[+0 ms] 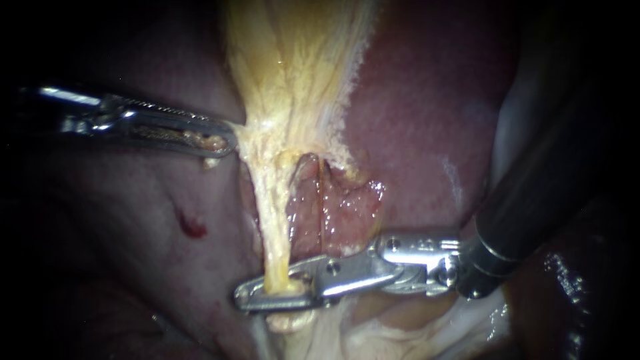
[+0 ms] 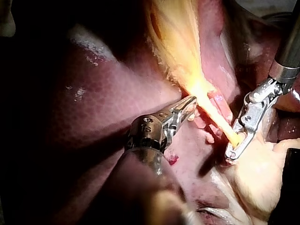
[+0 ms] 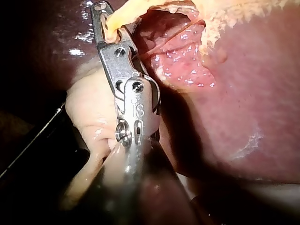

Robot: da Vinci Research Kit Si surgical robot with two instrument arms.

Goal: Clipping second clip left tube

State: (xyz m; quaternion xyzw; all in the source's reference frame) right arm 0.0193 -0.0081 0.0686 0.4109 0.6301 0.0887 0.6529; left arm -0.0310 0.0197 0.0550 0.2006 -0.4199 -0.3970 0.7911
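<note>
At nine o'clock the left instrument (image 1: 223, 137) pinches the edge of the yellow tissue (image 1: 293, 80), its jaws almost together. This draws the left tube (image 1: 273, 220) taut down toward six o'clock. There the right instrument (image 1: 248, 297) straddles the tube, jaws pressed against both sides. The squeeze probably goes best square across the tube, without twisting.
</note>
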